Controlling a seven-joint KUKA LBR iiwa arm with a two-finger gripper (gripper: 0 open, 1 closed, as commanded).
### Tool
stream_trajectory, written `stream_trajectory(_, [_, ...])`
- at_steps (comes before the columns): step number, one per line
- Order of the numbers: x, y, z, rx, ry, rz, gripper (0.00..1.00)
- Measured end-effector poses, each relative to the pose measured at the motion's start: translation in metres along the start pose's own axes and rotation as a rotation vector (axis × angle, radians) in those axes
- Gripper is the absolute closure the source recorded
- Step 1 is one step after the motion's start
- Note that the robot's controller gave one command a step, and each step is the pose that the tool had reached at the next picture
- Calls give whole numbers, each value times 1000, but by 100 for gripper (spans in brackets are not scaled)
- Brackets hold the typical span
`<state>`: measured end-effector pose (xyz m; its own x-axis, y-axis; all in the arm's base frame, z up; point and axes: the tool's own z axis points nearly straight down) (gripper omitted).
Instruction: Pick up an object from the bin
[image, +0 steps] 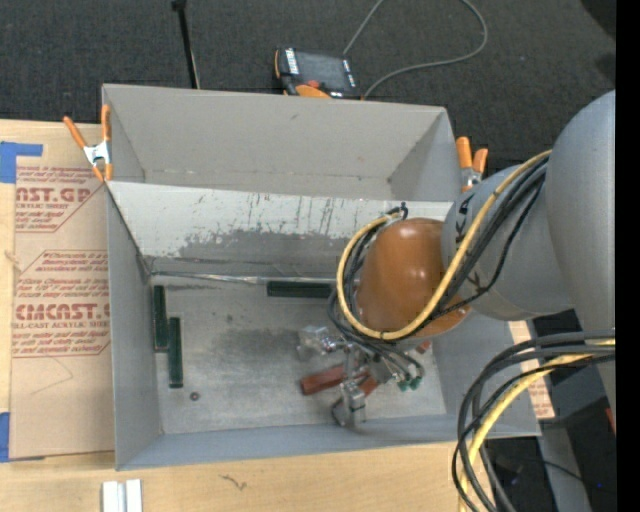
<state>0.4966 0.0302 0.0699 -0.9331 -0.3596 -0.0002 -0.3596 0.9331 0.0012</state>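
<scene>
My gripper (349, 407) hangs low over the bin's front right part, below the orange wrist cover. A reddish-brown oblong piece (324, 381) lies on the bin floor right beside it, on its left, and looks to be touching it. A small silvery, crumpled-looking thing (318, 342) rests just behind that piece. A short dark green bar (298, 289) lies flat further back, along the foot of the rear wall.
Two dark green bars (158, 318) (175, 352) lie side by side along the left wall. A tiny dark speck (194, 396) sits near the front left. The arm, its orange cover and cables hide the bin's right side.
</scene>
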Motion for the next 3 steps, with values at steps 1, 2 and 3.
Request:
stream_trajectory(1, [-5,0,0,0,-1,-235,0])
stream_trajectory(2, [-4,-1,-2,0,5,-233,100])
stream_trajectory(3, [10,-7,-129,4,-7,-241,100])
